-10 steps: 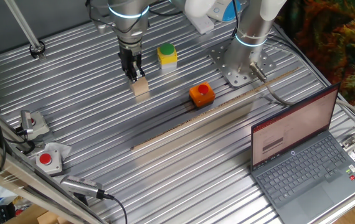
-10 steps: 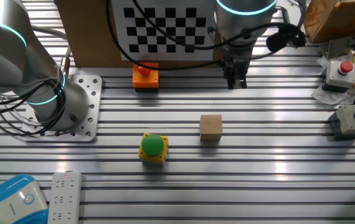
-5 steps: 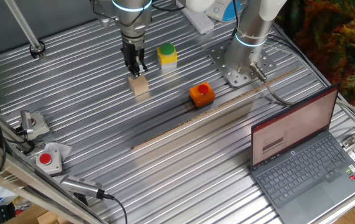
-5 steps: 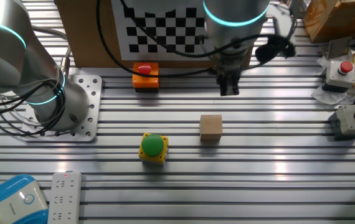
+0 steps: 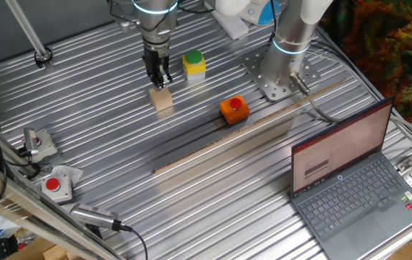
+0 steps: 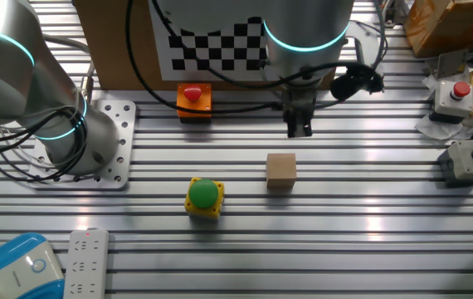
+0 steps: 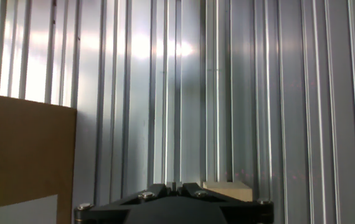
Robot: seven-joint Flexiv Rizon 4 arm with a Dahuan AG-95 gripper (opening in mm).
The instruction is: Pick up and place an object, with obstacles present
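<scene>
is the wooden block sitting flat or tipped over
Flat. The wooden block rests squarely on the slatted table, top face level, untouched; the hand hangs apart from it.

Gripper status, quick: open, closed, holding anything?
Gripper: fingers look closed together and hold nothing; the wooden block sits apart on the table.

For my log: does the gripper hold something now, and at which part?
Nothing is held. The gripper hangs shut above the table, and the wooden block rests apart from it, untouched.
</scene>
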